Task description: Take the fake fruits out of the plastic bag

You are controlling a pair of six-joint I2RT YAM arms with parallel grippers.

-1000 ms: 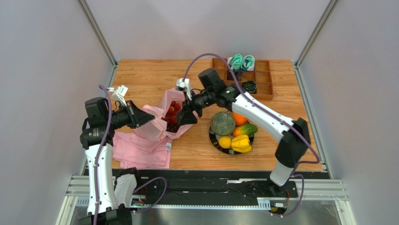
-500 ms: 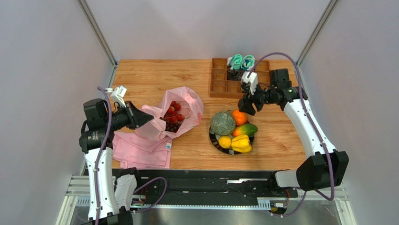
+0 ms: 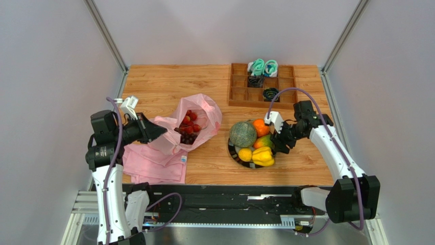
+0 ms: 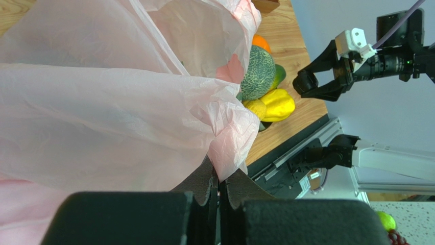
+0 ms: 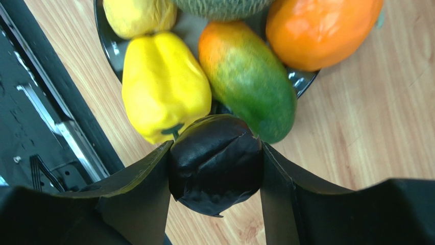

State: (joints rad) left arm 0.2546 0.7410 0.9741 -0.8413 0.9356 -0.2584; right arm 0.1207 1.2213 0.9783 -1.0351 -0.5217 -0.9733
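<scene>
The pink plastic bag (image 3: 204, 109) lies open on the table, with small red berries (image 3: 190, 118) and dark grapes (image 3: 188, 137) inside. My left gripper (image 3: 162, 130) is shut on the bag's crinkled edge (image 4: 232, 148), holding it up. My right gripper (image 3: 279, 145) hangs at the right rim of the black plate (image 3: 233, 153), shut on a smooth, nearly black fruit (image 5: 217, 161). On the plate lie the netted melon (image 3: 242, 133), orange (image 3: 261, 127), a green-orange fruit (image 5: 247, 76), lemon (image 3: 245, 154) and yellow lobed piece (image 5: 163, 84).
A folded pink cloth (image 3: 153, 166) lies at the front left, partly under the bag. A wooden compartment tray (image 3: 237, 94) with teal and black items stands at the back right. Bare wood shows to the plate's right (image 5: 367, 132).
My right arm left the bag's mouth, swung out to the right and came back down to the plate's right edge with the dark fruit. The left gripper and bag stayed put.
</scene>
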